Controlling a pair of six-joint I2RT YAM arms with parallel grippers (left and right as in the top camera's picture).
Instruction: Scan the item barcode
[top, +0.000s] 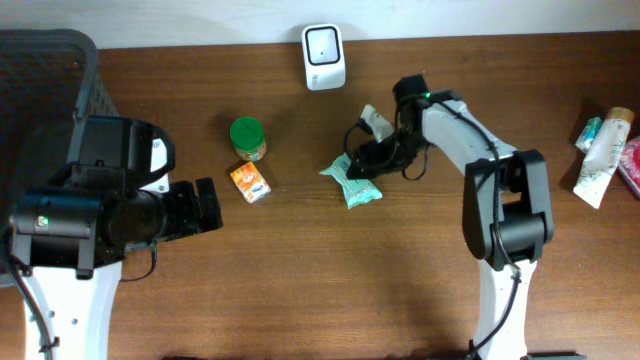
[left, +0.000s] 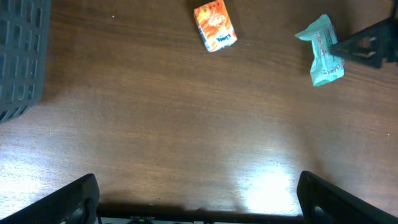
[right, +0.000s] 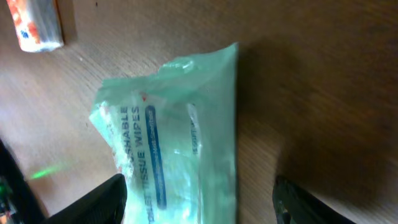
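Right wrist: right fingers (right: 106, 199) parted astride wipes packet (right: 174, 143); left fingers (left: 68, 202) wide.

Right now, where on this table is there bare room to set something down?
Free: the wood between the left gripper and the flushable wipes pack, below the orange carton. Crowded: around the right gripper over that pack.

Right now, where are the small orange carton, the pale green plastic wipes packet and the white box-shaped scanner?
small orange carton (top: 250, 183), overhead view, middle of its top face.
pale green plastic wipes packet (right: 171, 137), right wrist view, middle of its printed front.
white box-shaped scanner (top: 324, 56), overhead view, middle of its body.
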